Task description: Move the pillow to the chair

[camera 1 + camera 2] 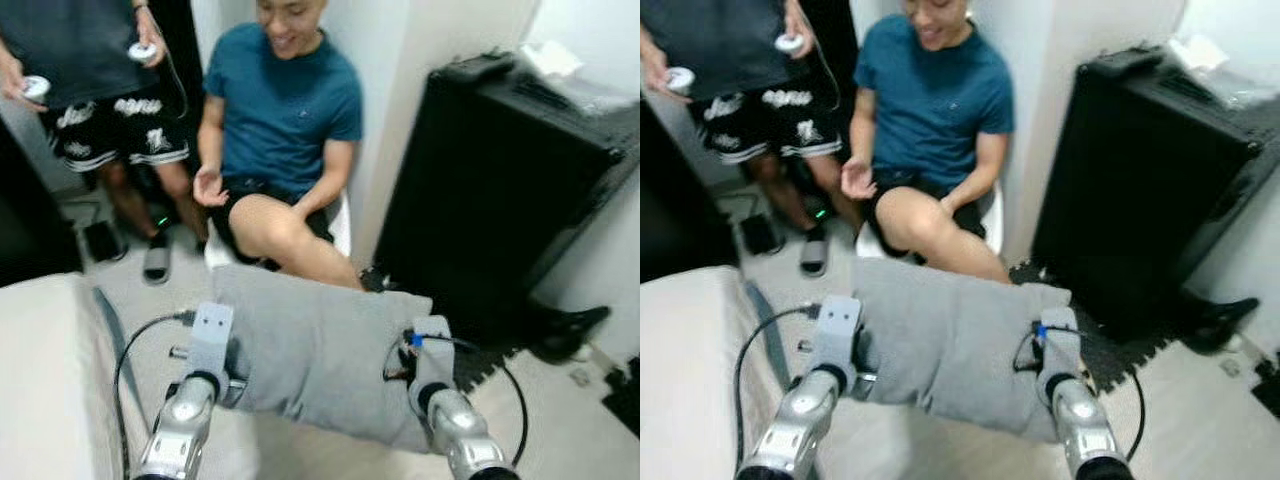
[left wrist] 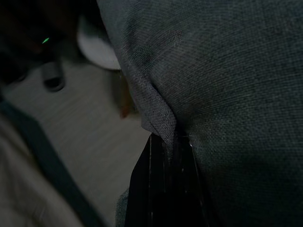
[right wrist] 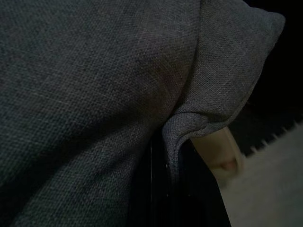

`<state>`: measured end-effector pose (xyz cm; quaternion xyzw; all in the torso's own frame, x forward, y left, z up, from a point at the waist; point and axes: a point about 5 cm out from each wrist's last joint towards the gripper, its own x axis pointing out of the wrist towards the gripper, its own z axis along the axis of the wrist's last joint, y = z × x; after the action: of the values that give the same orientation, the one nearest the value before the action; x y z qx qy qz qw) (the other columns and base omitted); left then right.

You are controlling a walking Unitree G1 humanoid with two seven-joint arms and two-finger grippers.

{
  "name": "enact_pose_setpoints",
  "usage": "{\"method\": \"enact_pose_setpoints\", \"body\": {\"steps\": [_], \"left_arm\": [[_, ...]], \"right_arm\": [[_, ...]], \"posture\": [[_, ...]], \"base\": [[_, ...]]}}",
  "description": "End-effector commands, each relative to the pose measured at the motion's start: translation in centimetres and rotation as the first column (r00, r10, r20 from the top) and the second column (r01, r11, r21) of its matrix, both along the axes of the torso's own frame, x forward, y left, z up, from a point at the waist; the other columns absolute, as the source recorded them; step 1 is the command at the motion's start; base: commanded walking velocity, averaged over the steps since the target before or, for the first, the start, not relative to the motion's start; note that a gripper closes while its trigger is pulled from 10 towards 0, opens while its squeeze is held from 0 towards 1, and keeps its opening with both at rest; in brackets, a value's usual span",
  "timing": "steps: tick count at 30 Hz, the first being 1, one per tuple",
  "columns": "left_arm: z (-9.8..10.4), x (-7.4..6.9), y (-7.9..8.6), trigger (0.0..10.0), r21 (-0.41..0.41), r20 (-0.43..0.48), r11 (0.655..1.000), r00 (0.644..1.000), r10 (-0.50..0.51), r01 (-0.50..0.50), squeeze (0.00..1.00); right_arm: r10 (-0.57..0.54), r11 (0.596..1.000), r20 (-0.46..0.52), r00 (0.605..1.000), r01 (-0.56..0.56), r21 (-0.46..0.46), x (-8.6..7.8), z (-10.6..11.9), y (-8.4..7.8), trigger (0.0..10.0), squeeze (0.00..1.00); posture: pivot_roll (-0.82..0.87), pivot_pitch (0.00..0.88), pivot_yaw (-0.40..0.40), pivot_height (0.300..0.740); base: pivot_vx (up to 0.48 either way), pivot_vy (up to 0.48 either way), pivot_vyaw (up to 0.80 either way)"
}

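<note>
Off to the outer side of the left gripper point(image 1: 232, 372) lies a cream upholstered cushion surface point(image 1: 45, 370) with a dark grey strap point(image 1: 108, 325) running across it. The left gripper's two black fingers point(image 2: 163, 189) are pinched shut on a fold at one side edge of the soft grey woven-fabric pillow point(image 1: 315, 350). The pillow hangs in the air stretched between the two grippers, just ahead of the robot and clear of the floor. The right gripper point(image 1: 400, 360) has closed its black fingers point(image 3: 163, 189) on a fold near the opposite corner, so both ends are held.

Beyond the grippers, straight ahead, a person in a teal T-shirt point(image 1: 280, 100) sits on a white seat point(image 1: 340, 225), which I judge to be the chair; a knee point(image 1: 262, 222) is just past the pillow's far edge. A second person in dark shorts point(image 1: 110, 125) stands further to the left gripper's side, holding small white controllers point(image 1: 143, 50). To the right gripper's outer side stands a tall black cabinet point(image 1: 500, 170).

To carry on well, both pinches should stay firm and level so the pillow does not sag or slip, and the approach should be slow given the seat is occupied.

No container is in play; papers point(image 1: 555, 60) rest on top of the cabinet
</note>
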<state>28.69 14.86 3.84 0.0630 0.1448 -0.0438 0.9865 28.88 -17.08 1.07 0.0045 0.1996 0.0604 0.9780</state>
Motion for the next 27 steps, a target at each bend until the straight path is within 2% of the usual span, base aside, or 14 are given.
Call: {"method": "enact_pose_setpoints", "body": {"steps": [1,9,15,27], "left_arm": [[0.08,-0.03,-1.30,10.0,-0.015,0.012,0.998,0.998,-0.056,0.056,0.00],[0.25,-0.03,-1.21,10.0,-0.010,0.015,0.998,0.998,-0.056,0.056,0.00],[0.25,-0.09,-1.05,10.0,-0.009,0.013,0.999,0.999,-0.050,0.050,0.00],[0.28,0.07,-1.16,10.0,-0.010,0.012,0.999,0.999,-0.047,0.047,0.00]], "right_arm": [[0.038,0.998,0.003,0.999,-0.038,0.047,-0.05,0.00,1.32,10.0,0.00],[-0.003,0.996,0.022,1.000,0.001,0.085,0.03,0.31,1.28,10.0,0.00],[0.042,0.998,0.025,0.999,-0.043,0.045,-0.07,0.24,1.38,10.0,0.00],[0.029,1.000,0.016,0.999,-0.029,0.006,0.28,0.31,1.38,10.0,0.00]], "posture": [[0.04,0.104,-0.001,0.740],[0.05,0.109,-0.002,0.740],[0.05,0.113,-0.001,0.740],[0.05,0.096,0.000,0.740]], "base": [[0.000,0.000,-0.80],[0.000,0.000,-0.80],[0.000,0.000,-0.73],[0.000,0.000,-0.73]]}}
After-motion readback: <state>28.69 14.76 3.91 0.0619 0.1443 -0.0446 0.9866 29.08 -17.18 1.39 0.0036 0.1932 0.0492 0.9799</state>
